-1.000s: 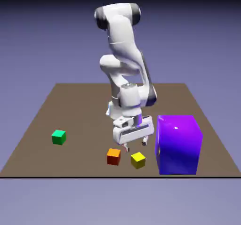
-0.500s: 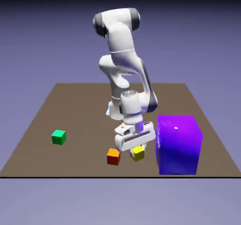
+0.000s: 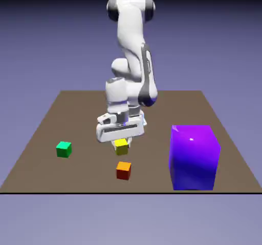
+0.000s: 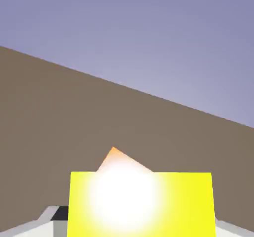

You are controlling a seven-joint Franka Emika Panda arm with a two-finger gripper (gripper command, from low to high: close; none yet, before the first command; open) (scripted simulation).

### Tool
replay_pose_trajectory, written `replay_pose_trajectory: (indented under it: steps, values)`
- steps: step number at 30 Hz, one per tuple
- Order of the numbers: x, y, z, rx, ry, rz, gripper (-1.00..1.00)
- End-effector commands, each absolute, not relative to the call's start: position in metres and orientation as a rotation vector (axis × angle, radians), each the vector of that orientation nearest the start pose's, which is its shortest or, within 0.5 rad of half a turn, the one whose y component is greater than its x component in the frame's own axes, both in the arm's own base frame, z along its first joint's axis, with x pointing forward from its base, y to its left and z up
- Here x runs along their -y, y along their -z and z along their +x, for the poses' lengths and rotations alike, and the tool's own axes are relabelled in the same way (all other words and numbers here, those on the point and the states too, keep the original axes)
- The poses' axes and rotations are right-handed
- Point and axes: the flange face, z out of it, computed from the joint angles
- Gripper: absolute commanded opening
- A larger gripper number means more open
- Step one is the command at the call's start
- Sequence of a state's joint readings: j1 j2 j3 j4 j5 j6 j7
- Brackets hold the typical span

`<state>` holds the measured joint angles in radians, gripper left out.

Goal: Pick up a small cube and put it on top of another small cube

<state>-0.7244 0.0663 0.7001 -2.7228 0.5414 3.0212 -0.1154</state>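
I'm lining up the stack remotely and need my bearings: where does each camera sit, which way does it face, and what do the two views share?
Exterior view: fixed, across the table and above, facing the robot; shows the whole white arm, the gripper holding the yellow cube aloft, and the orange cube, green cube and large purple block.
Hand view: on the hand, looking along the gripper, tilted; the yellow cube fills the bottom, grey gripper parts at the lower corners.
Shared: yellow cube, orange cube, table.
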Motion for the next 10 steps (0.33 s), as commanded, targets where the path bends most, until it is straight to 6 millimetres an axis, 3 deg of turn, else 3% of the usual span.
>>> replay_pose_trajectory:
  steps: [1,6,7,8,10]
  values:
    - [0.045,-0.221,0.416,-0.658,0.359,-2.892,-1.00]
    - [0.041,-0.175,0.422,-0.655,0.356,-2.897,-1.00]
    - [0.041,-0.174,0.422,-0.654,0.356,-2.898,-1.00]
    - [0.041,-0.174,0.422,-0.654,0.356,-2.898,1.00]
    - [0.042,-0.184,0.422,-0.656,0.357,-2.895,1.00]
